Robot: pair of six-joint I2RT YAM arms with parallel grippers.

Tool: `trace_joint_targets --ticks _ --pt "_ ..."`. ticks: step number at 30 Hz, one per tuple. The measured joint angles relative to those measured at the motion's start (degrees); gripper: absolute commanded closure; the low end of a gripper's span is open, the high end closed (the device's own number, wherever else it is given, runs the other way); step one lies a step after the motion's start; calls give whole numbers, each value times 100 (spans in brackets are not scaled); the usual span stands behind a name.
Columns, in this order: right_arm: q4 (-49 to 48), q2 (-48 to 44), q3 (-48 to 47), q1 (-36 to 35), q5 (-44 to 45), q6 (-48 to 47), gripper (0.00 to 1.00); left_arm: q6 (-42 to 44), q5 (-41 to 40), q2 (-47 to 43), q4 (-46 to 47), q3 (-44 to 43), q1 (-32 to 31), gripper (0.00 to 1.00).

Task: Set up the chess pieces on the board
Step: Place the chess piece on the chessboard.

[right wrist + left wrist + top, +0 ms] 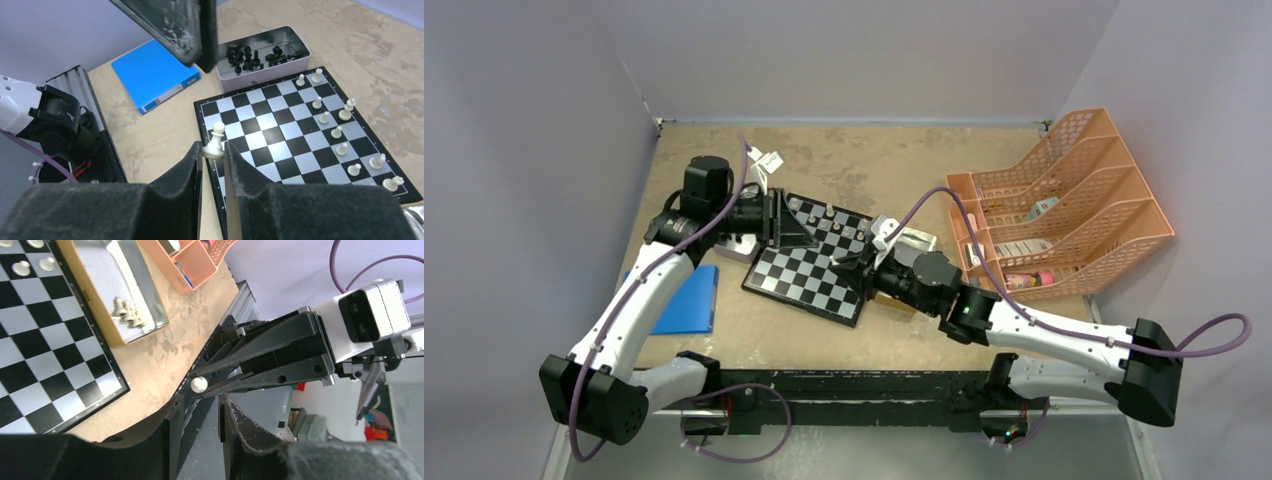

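The board (pixel 809 272) lies mid-table; it also shows in the right wrist view (pixel 287 135) and the left wrist view (pixel 45 345). Several cream-white pieces (pixel 341 114) stand along its far rows. My right gripper (pixel 214 150) is shut on a white pawn (pixel 216 142) by its base, held above the middle of the board. From the left wrist view that gripper (pixel 202 386) and the pawn (pixel 199 384) show just ahead of my left gripper (pixel 200 402), which is open and empty. In the top view the left gripper (pixel 804 232) reaches over the board's left edge toward its middle, close to the right gripper (pixel 846 265).
A metal tin of black pieces (pixel 260 54) sits beyond the board's left side. A tray with a few white pieces (pixel 126 310) lies at the board's right. A blue folder (pixel 686 298) lies on the left and an orange file rack (pixel 1064 205) on the right.
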State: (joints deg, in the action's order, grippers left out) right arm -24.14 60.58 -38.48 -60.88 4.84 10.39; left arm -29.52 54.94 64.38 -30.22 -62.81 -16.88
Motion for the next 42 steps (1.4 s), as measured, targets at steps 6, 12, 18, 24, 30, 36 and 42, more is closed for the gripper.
trace_joint_targets --ticks 6,12,18,24,30,36,42 --pt "-216 2 0 -140 -15 -234 83 -55 343 299 55 0 -46 71" --pt "-275 17 0 -188 -13 -297 83 -92 400 461 63 0 -286 72" --pt "-302 17 0 -219 -11 -299 83 -90 404 560 63 0 -417 78" --pt "-306 24 -4 -238 -7 -297 83 -90 404 590 68 0 -444 79" --pt "-317 44 -7 -249 -7 -295 83 -87 407 656 83 0 -555 81" --pt "-323 79 -7 -249 7 -291 83 -35 348 708 57 2 -619 92" --pt "-319 83 -7 -249 31 -273 72 33 328 708 52 7 -619 100"
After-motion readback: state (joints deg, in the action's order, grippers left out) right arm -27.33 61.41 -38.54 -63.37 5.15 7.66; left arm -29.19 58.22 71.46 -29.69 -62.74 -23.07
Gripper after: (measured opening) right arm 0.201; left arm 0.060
